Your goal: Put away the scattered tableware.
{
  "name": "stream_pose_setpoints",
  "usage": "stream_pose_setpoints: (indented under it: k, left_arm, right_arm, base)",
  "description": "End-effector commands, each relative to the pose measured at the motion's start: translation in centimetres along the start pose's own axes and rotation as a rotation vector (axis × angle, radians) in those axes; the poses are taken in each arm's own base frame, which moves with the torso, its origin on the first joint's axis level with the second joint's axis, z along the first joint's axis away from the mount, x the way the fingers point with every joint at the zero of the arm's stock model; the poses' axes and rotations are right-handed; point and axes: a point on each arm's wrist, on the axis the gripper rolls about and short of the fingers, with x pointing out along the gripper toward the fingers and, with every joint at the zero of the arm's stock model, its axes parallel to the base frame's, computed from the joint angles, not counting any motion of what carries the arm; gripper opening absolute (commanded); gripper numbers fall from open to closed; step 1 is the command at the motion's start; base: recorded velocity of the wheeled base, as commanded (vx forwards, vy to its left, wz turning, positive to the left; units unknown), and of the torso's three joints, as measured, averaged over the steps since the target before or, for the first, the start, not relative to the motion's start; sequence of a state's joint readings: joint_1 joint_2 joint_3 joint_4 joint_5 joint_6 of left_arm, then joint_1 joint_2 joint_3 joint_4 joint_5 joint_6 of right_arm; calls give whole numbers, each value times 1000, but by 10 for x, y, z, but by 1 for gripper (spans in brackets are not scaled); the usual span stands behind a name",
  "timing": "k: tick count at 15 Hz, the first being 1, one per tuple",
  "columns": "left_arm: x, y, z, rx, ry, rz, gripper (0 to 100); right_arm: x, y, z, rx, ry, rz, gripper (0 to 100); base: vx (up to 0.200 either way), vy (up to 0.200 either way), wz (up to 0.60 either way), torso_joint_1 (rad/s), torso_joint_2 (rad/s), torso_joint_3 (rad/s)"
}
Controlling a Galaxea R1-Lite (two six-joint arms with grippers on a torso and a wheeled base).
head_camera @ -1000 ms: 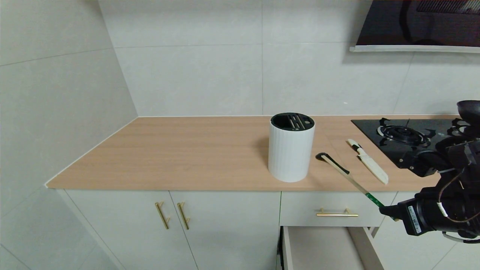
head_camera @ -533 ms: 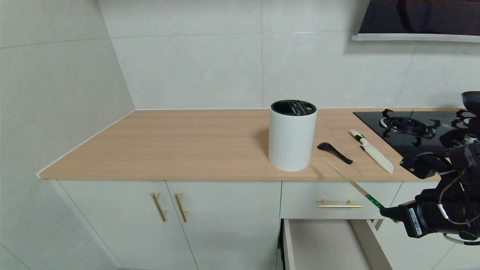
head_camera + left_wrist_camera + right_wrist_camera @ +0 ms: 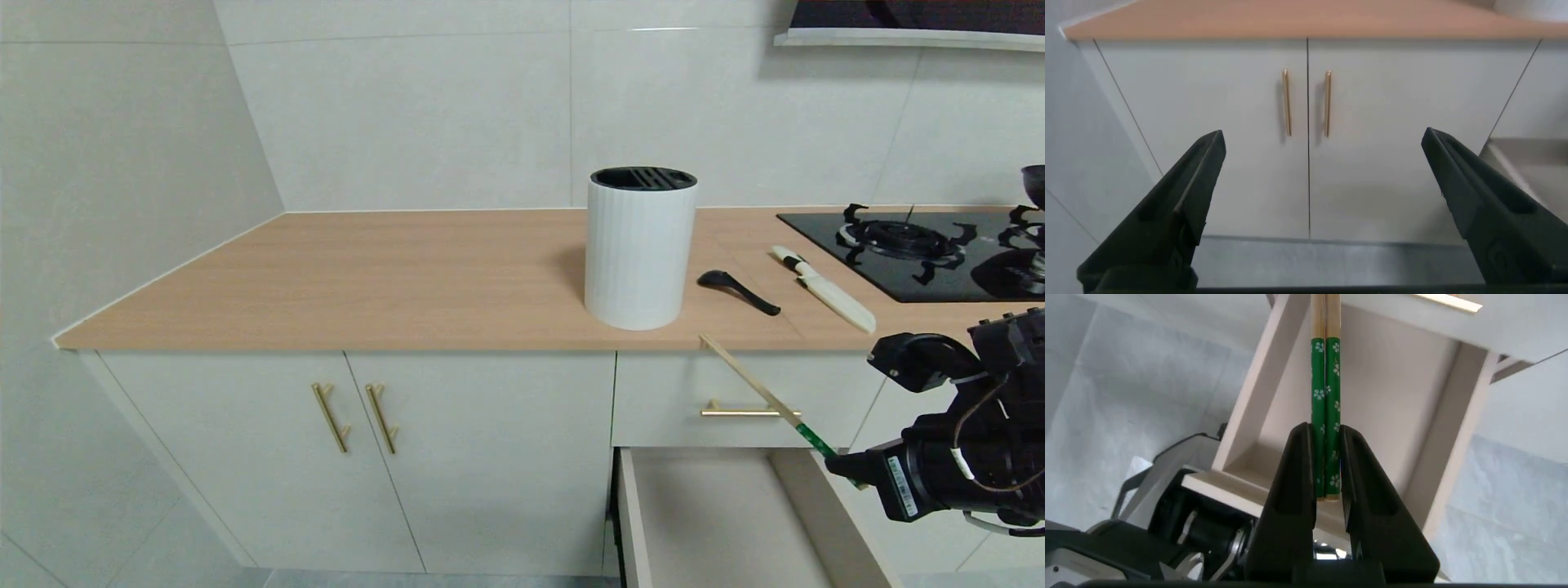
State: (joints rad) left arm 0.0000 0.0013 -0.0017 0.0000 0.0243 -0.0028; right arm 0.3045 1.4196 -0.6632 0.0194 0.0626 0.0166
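My right gripper [image 3: 839, 465] is shut on a pair of wooden chopsticks [image 3: 759, 388] with green flowered ends, holding them by those ends. The sticks slant up to the left in front of the closed upper drawer and above the open lower drawer [image 3: 710, 523]. In the right wrist view the right gripper [image 3: 1326, 437] clamps the chopsticks [image 3: 1325, 367] over the drawer's bare inside [image 3: 1396, 384]. A black spoon [image 3: 739, 291] and a white knife [image 3: 824, 288] lie on the wooden counter [image 3: 408, 278] right of a white cylindrical holder [image 3: 639, 245]. My left gripper [image 3: 1323, 147] is open, low before the cabinet doors.
A black gas hob [image 3: 922, 249] occupies the counter's right end. Two cabinet doors with gold handles [image 3: 355, 416] are shut left of the drawers; the handles [image 3: 1306, 102] also face the left wrist camera. The upper drawer's gold handle [image 3: 747, 411] lies behind the chopsticks.
The head camera has sunk, so the counter sits higher in the picture. Relative to the counter, the right gripper and chopsticks are lower, now before the drawer fronts over the open drawer.
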Motion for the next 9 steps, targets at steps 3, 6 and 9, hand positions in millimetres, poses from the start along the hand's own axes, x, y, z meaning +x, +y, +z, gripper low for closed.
stream_pose_setpoints:
  k: [3, 6, 9]
  left_arm:
    - [0, 0, 0, 0, -1, 0, 100]
    - [0, 0, 0, 0, -1, 0, 100]
    - [0, 0, 0, 0, -1, 0, 100]
  right_arm:
    - [1, 0, 0, 0, 5, 1, 0]
    - [-11, 4, -3, -42, -29, 41, 0]
    - [-32, 19, -14, -137, -54, 160, 0]
  base:
    - [0, 0, 0, -201, 486, 287]
    - [0, 0, 0, -188, 466, 295]
    - [0, 0, 0, -163, 458, 290]
